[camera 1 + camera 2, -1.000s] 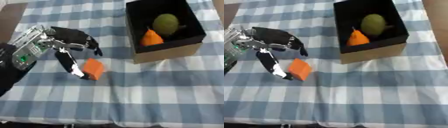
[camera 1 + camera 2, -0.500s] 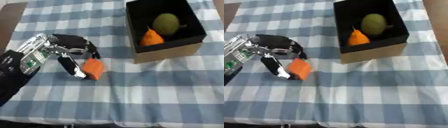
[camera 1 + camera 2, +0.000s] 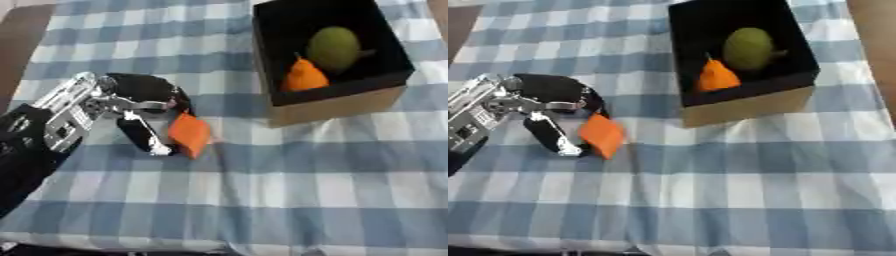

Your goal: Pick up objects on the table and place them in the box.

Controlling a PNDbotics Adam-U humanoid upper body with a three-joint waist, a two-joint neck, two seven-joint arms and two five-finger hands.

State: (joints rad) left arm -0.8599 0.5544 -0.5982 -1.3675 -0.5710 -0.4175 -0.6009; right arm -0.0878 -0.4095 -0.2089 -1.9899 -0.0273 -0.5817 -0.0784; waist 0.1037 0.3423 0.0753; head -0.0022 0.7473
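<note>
An orange block (image 3: 190, 134) is pinched between the thumb and curled fingers of my left hand (image 3: 147, 102), left of the table's middle, at or just above the checked cloth. The black-lined cardboard box (image 3: 339, 107) stands at the upper right and holds a green round fruit (image 3: 333, 43) and an orange pointed object (image 3: 304, 77). The box is a short way to the right of the block. My right hand shows in neither view.
A blue and white checked cloth (image 3: 289, 185) covers the table. Bare brown table (image 3: 22, 35) shows at the upper left corner. My left forearm (image 3: 35, 140) enters from the lower left.
My left hand has closed on the orange block, shifted it slightly, and tilted it up on its edge. The box and its contents have not moved.
</note>
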